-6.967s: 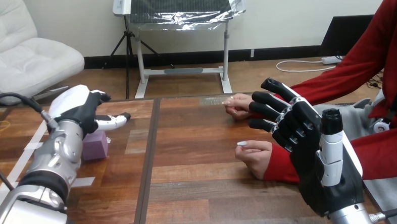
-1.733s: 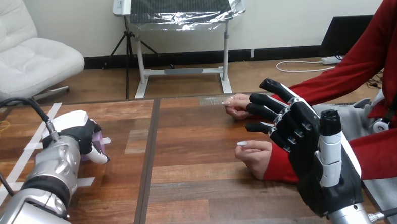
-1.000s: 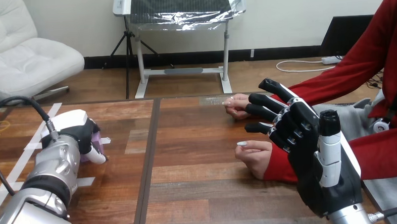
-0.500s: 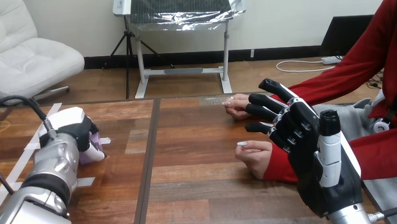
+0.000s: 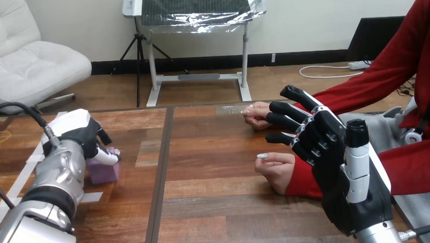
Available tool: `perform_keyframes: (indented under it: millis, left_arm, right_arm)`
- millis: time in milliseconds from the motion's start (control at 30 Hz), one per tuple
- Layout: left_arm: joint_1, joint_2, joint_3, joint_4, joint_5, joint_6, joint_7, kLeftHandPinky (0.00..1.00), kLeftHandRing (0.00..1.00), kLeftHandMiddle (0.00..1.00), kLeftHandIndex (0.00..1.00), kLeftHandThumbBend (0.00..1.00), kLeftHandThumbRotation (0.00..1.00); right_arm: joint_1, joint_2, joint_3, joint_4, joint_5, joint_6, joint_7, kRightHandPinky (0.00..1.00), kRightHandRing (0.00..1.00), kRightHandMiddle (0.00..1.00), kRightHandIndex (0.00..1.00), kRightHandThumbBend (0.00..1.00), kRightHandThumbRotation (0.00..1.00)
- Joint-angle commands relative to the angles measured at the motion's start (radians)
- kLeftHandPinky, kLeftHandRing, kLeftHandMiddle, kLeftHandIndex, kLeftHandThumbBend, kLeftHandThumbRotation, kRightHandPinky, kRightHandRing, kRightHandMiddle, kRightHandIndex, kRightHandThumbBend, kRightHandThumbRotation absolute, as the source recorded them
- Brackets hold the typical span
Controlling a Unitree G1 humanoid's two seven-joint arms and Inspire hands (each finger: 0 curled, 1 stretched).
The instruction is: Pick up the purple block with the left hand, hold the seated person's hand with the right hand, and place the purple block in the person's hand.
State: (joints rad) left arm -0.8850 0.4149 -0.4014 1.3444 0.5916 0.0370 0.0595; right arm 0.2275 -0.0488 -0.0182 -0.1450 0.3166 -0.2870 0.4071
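Where the left hand overlaps it, the purple block is partly hidden; whether the hand grips it cannot be told. The block sits at the left of the wooden bench. The right hand stands upright, loosely spread and empty, just beside the person's near hand.

readable text: none | labels, brands, numbers, signs: none legible

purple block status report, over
left hand on small purple block, grip unclear; right hand open, near person's nearer hand, not holding; nothing in the way
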Motion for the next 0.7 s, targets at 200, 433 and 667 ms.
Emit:
perform_keyframes:
  millis: [200, 433, 667]
  left_arm:
    - [-0.045, -0.009, 0.027, -0.031, -0.028, -0.04, 0.037, 0.54, 0.55, 0.56, 0.54, 0.58, 0.09]
    - [-0.047, -0.008, 0.035, -0.037, -0.039, -0.056, 0.042, 0.49, 0.5, 0.52, 0.48, 0.57, 0.07]
    - [-0.046, -0.009, 0.05, -0.042, -0.059, -0.076, 0.059, 0.48, 0.48, 0.49, 0.45, 0.58, 0.05]
  right_arm:
    - [-0.062, -0.008, -0.003, -0.02, 0.02, 0.004, 0.004, 0.71, 0.81, 0.81, 0.86, 0.81, 0.97]
    - [-0.064, -0.007, -0.003, -0.015, 0.02, 0.001, 0.006, 0.72, 0.81, 0.81, 0.86, 0.81, 0.97]
    - [-0.064, -0.007, -0.003, -0.011, 0.019, 0.0, 0.007, 0.71, 0.81, 0.81, 0.86, 0.81, 0.97]
